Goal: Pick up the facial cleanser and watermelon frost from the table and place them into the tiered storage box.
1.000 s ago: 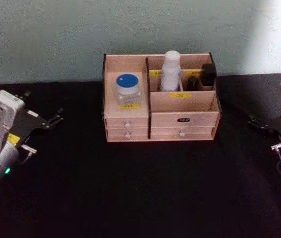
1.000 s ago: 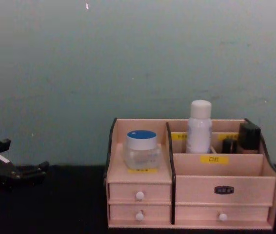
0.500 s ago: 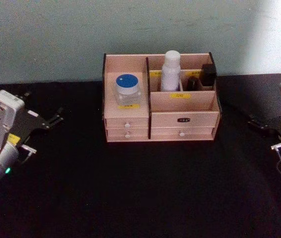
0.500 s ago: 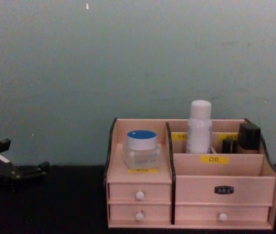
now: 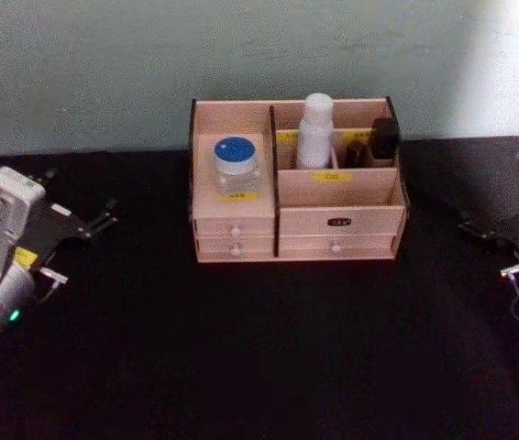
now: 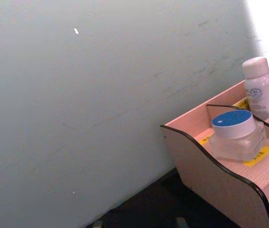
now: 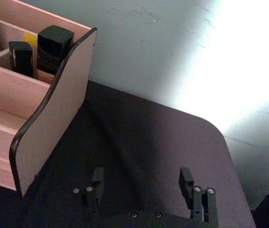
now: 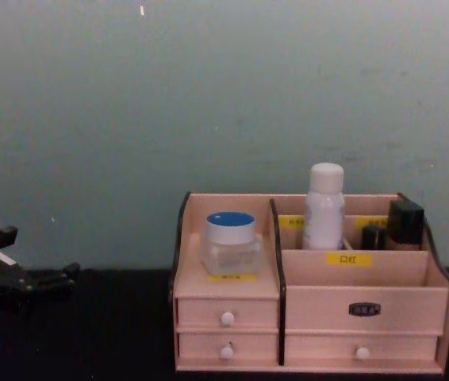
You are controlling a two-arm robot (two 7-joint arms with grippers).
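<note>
Head view: pale pinkish-beige wooden tiered storage box (image 5: 337, 197) with dark curved side edges, yellow labels and small white-knobbed drawers stands on the black surface (image 5: 259, 348), back against a grey-green wall (image 5: 104, 64).

Watermelon frost (image 5: 235, 162), a short squat jar with translucent whitish body and flat round blue lid, sits upright on the box's left upper platform, just behind a yellow label. Chest view confirms it above the two left drawers.

Facial cleanser (image 5: 314, 130), a tall slim white cylindrical bottle with rounded white cap, stands upright in a rear compartment right of the centre divider, rising above the box's back wall. Left wrist view picks out a round bluish emblem on its front.

Two small black containers (image 5: 376, 140) share the rear right compartments, the taller one nearer the right side wall.

Left pincer (image 5: 105, 216): well left of the box, low over the surface, black fingers spread apart, grasping nothing.

Right pincer (image 7: 143, 183): well right of the box, near the surface's right edge. Right wrist view shows both black fingers set wide apart, released, dark surface between them.
</note>
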